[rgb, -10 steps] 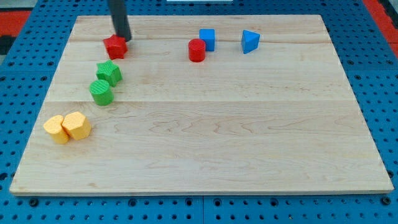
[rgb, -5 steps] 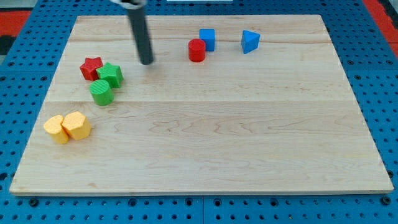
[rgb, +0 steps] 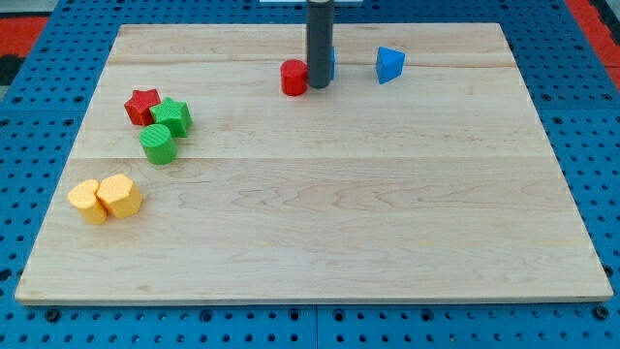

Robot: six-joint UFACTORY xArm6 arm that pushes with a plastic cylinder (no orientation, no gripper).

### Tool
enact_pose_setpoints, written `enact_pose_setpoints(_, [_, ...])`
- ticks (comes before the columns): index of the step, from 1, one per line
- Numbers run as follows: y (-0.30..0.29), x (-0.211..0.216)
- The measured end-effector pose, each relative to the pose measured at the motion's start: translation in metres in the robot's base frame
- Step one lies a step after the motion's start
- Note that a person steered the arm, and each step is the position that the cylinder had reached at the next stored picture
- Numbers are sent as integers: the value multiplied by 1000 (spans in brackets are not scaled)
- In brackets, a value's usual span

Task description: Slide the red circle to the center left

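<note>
red circle [rgb: 294,78] far centre of wooden board [rgb: 320,223], well right of red star [rgb: 142,105] | light, rigid, likely slides easily but may roll off a skewed push; press its right flank | my tip [rgb: 318,86] touching or just beside that right side | no jaws, bare rod | blue cube [rgb: 330,60] half hidden behind rod

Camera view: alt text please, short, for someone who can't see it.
My tip sits against the right side of the red circle block near the top of the wooden board, hiding a blue block. Red star block sits at left.
</note>
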State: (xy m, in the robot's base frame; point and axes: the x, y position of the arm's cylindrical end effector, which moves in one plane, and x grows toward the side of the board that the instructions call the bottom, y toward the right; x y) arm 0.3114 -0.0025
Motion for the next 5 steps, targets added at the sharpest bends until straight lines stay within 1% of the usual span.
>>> enact_pose_setpoints(1, [-18,-1])
enact_pose_setpoints(2, [-17,-12])
enact_pose_setpoints(3, [-44,-21])
enact_pose_setpoints(5, [-139,-16])
